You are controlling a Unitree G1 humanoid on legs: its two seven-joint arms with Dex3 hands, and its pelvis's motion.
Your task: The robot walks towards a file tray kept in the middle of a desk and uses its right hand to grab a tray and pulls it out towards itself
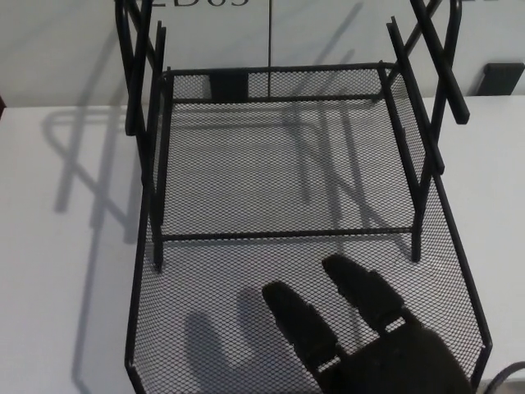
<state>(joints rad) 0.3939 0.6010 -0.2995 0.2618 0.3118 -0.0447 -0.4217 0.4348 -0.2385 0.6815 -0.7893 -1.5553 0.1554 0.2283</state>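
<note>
A black mesh tray (pixel 141 287) sits in the lowest slot of a black wire rack (pixel 436 78) on the white desk (pixel 57 246). Its front part sticks well out of the rack towards me, and its front rim runs off the bottom of the head view. My right hand (pixel 365 341) comes in from the bottom right. Two fingers (pixel 299 322) lie inside the tray over its mesh floor; the thumb is hidden. My left hand does not show.
The rack's crossed side bars rise on both sides of the tray. A small black block (pixel 228 82) stands behind the tray's back wall. Another black object (pixel 502 78) sits at the far right. A dark cable (pixel 510 376) curls by my wrist.
</note>
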